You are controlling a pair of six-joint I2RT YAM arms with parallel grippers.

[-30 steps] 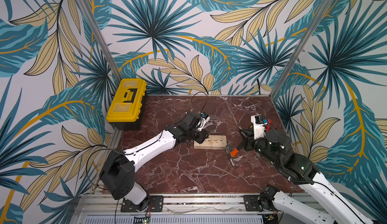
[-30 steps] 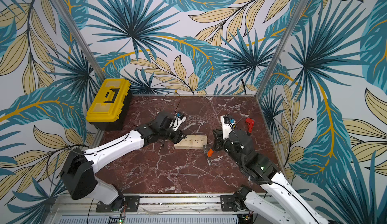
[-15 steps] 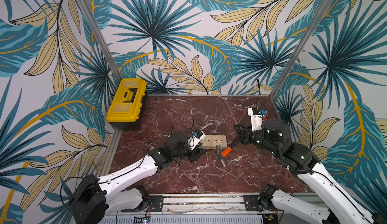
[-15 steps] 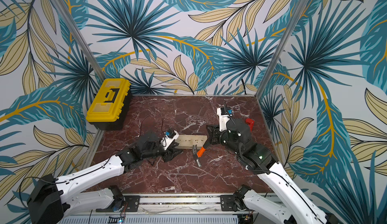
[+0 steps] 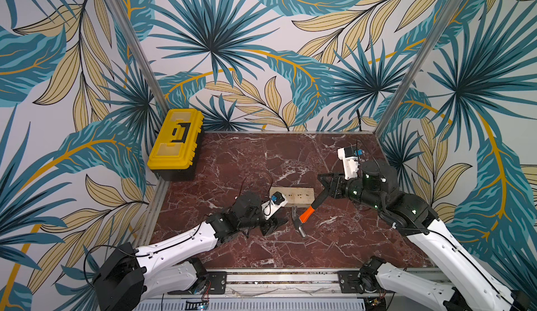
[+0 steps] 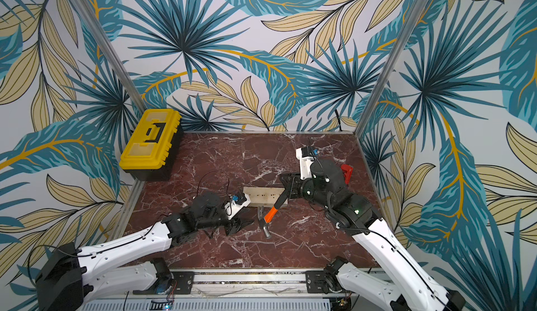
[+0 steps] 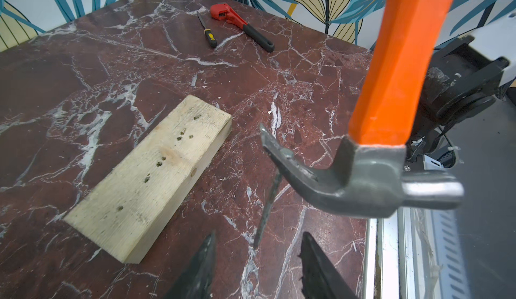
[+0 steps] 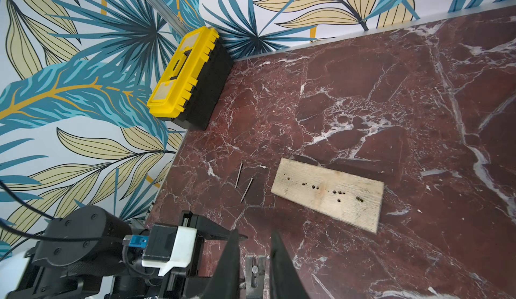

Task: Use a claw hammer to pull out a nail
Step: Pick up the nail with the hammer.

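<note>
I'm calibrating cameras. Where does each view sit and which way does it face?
Top views: high above the bases, looking down on the table; left arm and right arm show.
Left wrist: behind the left tool, facing the claw hammer and board; its fingertips show.
Right wrist: behind the right tool gripping the claw hammer, facing board and toolbox; left arm shows.
Shared: both wrist views show the board.

On a red marble tabletop [image 6: 226, 155], the right pincer [image 6: 286, 191] clamps the black lower handle of the claw hammer [image 6: 271, 213], which slants toward the near edge, steel head lowest. The left pincer [image 6: 242, 226], jaws spread and holding nothing, sits just beside that head. A pale wooden block [image 6: 261, 196] lies behind them. A yellow toolbox [image 6: 149, 144] stands at the far left corner, and part of a red tool [image 6: 346, 173] shows behind the right arm.
</note>
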